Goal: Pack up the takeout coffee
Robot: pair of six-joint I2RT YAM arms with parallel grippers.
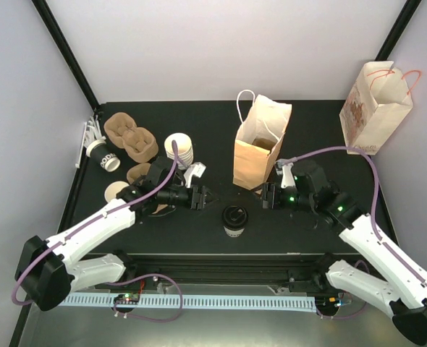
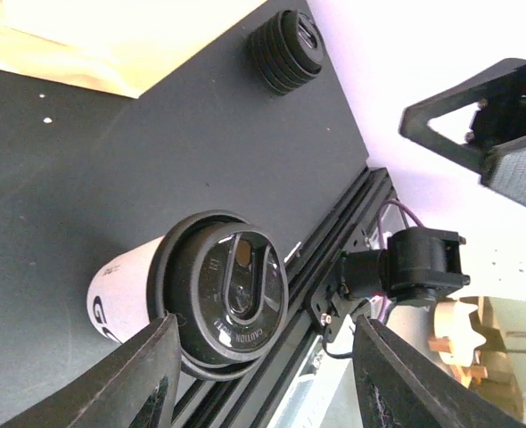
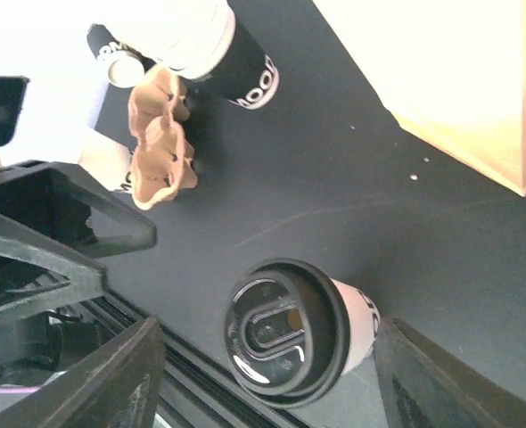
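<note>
One takeout coffee cup (image 1: 234, 219), white with a black lid, stands upright on the black table near the front middle. It also shows in the left wrist view (image 2: 218, 299) and in the right wrist view (image 3: 290, 334). My left gripper (image 1: 205, 195) is open just left of and behind the cup, not touching it; its jaws (image 2: 267, 374) frame the lid. My right gripper (image 1: 265, 196) is open just right of and behind the cup, and its jaws (image 3: 276, 383) are spread wide, short of it. An open brown paper bag (image 1: 260, 141) stands behind the cup.
A stack of white cups (image 1: 179, 150), brown pulp carriers (image 1: 130, 137) and a cup on its side (image 1: 103, 155) sit at the back left. A printed paper bag (image 1: 375, 108) stands at the back right. A stack of black lids (image 2: 287, 51) sits to the right of the brown paper bag.
</note>
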